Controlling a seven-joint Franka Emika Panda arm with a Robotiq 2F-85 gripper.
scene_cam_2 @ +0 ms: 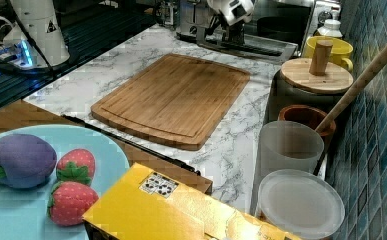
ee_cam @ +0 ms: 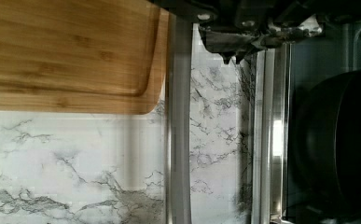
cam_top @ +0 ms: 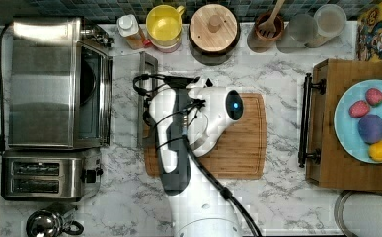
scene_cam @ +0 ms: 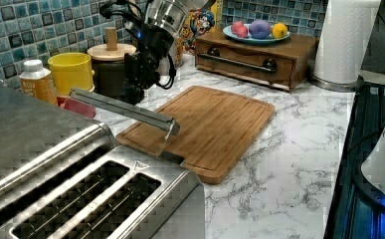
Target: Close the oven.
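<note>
One oven (cam_top: 45, 81) is sitting at the top view's left, door (cam_top: 124, 101) hanging open, bar handle (cam_top: 147, 98) beside one cutting board (cam_top: 238, 136). One gripper (scene_cam: 133, 94) is hovering over the door; its jaws are almost closed.

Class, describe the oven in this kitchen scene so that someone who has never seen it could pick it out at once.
Start at the marble counter and go to the top view's left edge, where two steel appliances sit side by side. The oven is the larger, boxy one, nearer the tiled wall. Unlike the two-slot toaster beside it, its glass door hangs open, with a long bar handle reaching towards the wooden cutting board.
</note>
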